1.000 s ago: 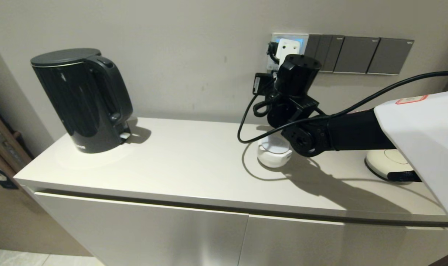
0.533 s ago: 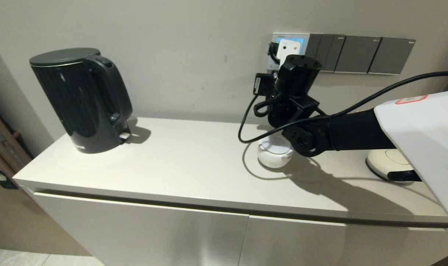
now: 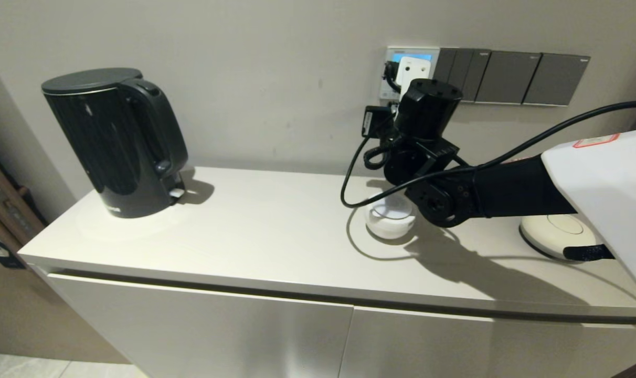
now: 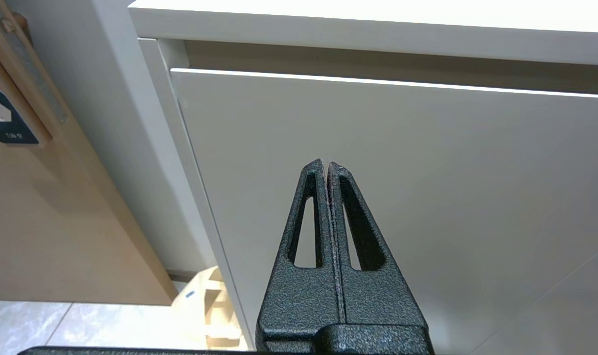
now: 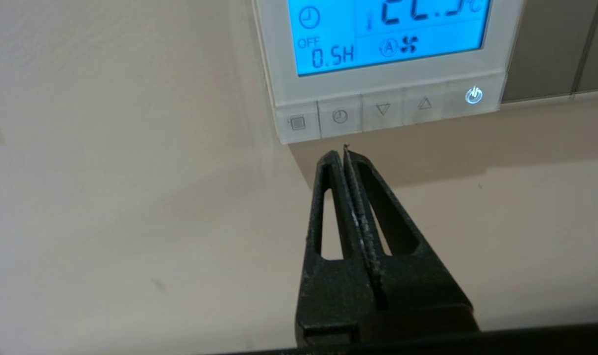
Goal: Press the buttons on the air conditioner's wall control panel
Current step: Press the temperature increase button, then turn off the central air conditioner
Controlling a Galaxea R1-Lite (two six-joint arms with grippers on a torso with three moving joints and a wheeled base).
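Observation:
The air conditioner's wall control panel [image 5: 392, 86] is a white-framed thermostat with a lit blue screen, on the wall above the cabinet; it also shows in the head view [image 3: 390, 52], mostly behind my right wrist. The buttons [image 5: 383, 109] run in a row along its lower edge: a square, a clock, a down arrow, an up arrow and a lit power symbol. My right gripper [image 5: 342, 154] is shut and empty, its tip just below the clock button, close to the wall. My left gripper [image 4: 325, 166] is shut and empty, parked low in front of the cabinet door.
Dark grey switch plates [image 3: 512, 77] sit right of the panel. On the white cabinet top [image 3: 255, 231] stand a black kettle [image 3: 116, 139] at the left, a small white round dish [image 3: 389, 218] under my right arm, and a white round device [image 3: 557, 233] at the right.
My right arm has shifted slightly to the right along the wall. The left arm has not moved.

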